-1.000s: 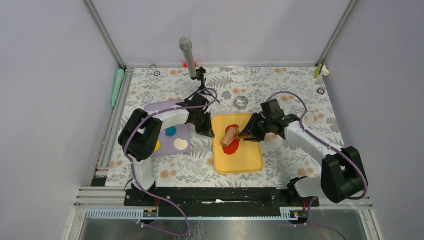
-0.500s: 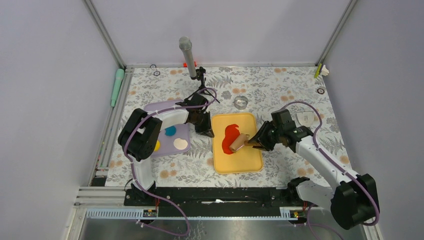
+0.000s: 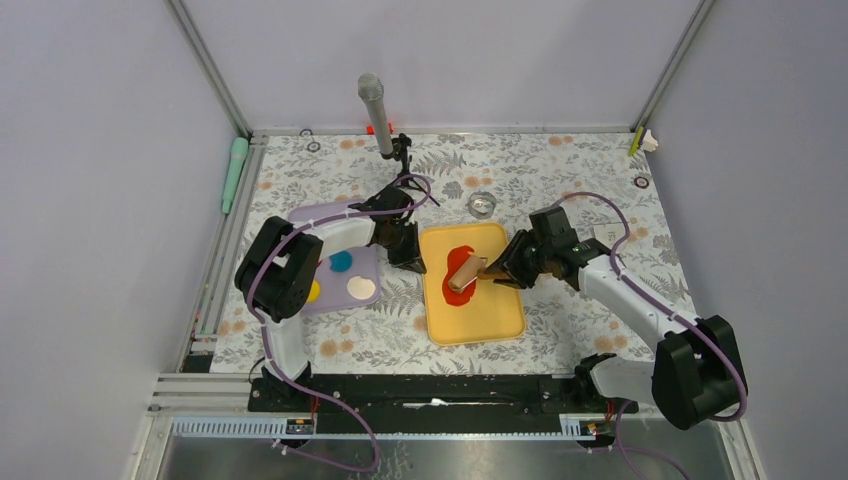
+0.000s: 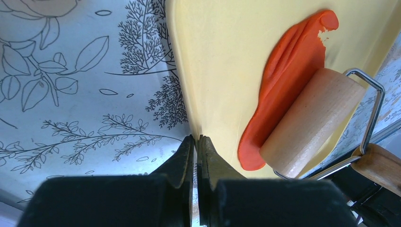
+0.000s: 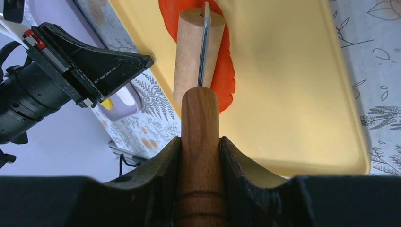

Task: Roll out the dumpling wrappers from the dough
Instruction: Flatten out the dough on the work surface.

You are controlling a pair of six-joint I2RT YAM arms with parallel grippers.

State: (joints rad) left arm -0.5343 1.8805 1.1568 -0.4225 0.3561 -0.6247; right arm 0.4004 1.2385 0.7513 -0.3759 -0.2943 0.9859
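One flattened patch of red dough (image 4: 283, 71) lies on the left half of the yellow board (image 3: 492, 322). It is long and uneven rather than round, with a ragged far end, so I judge that no wrapper is finished yet. The right tool (image 5: 199, 142) is closed part-way around the dark wooden handle of the roller (image 4: 307, 120). The roller's pale drum rests on the dough and covers part of it. The left tool (image 4: 196, 140) is almost closed. Its tips sit at the board's left rim, but I cannot tell whether they press on it or grip it.

Several things could go wrong from here. The drum lies along the patch's length, so another pass in the same line would likely stretch the dough longer instead of rounding it. The ragged end looks thin and could tear further under pressure. Soft dough may cling to the wood and lift off the board. Unless the left tips hold the rim firmly, a hard push could slide the board across the worktop (image 3: 560, 180).
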